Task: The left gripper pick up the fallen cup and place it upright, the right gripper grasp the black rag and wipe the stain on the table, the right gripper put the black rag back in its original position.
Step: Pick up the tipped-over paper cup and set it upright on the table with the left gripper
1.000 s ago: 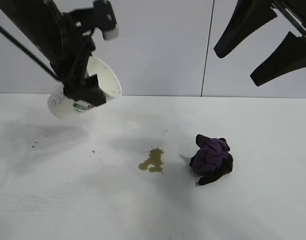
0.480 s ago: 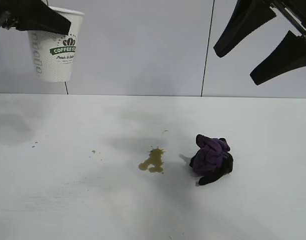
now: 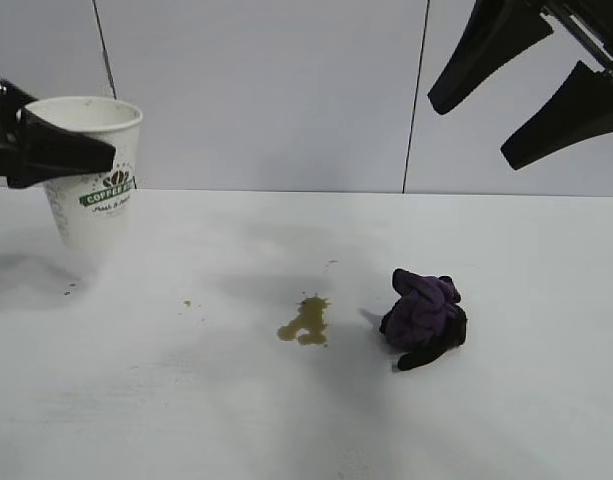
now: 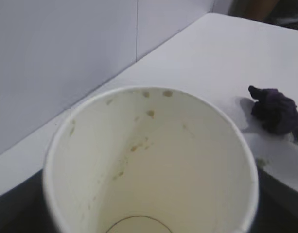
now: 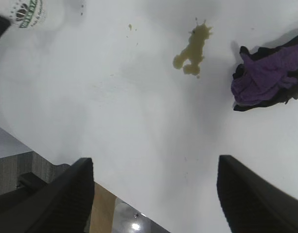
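The paper cup point(image 3: 91, 170), tipped a second ago, now hangs upright in the left pincer point(image 3: 56, 152) near the desk's point(image 3: 286, 420) far left edge, ready to set down. Right pincer point(image 3: 526, 90) waits agape, empty.

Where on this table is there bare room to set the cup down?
Bare table spreads along the near edge and left of the stain, beside the cup held in the left claw. Crowded only mid-table, where the black rag lies beside the stain.

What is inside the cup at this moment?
The cup, upright in the left claw, shows only brownish specks and streaks on its white inner wall, no pooled liquid. The view's lower edge cuts off most of its bottom.
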